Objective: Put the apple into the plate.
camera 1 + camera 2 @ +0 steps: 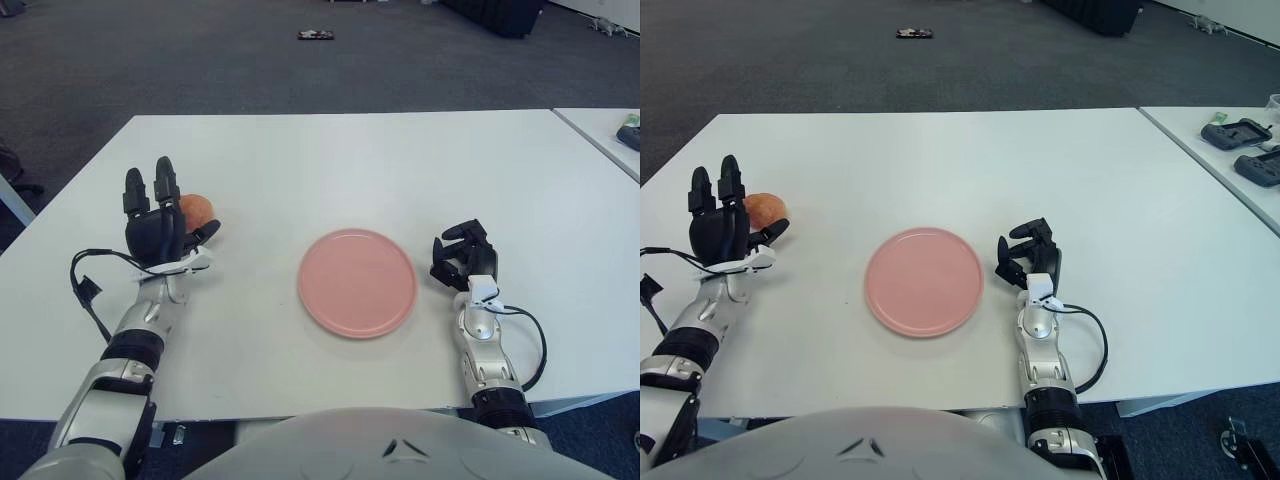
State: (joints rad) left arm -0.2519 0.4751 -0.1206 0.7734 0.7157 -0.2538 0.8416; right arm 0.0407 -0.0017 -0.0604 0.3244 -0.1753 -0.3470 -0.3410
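The apple (197, 208), orange-red, lies on the white table (330, 160) at the left. My left hand (160, 215) is right beside it on its left, fingers spread and upright, thumb reaching under the apple's near side; the fingers are not closed around it. The pink plate (357, 282) lies empty at the table's middle, near the front edge. My right hand (462, 255) shows just right of the plate, fingers curled and holding nothing.
A second white table (1230, 150) stands at the right with dark controllers (1235, 132) on it. A small dark object (315, 36) lies on the grey carpet beyond the table.
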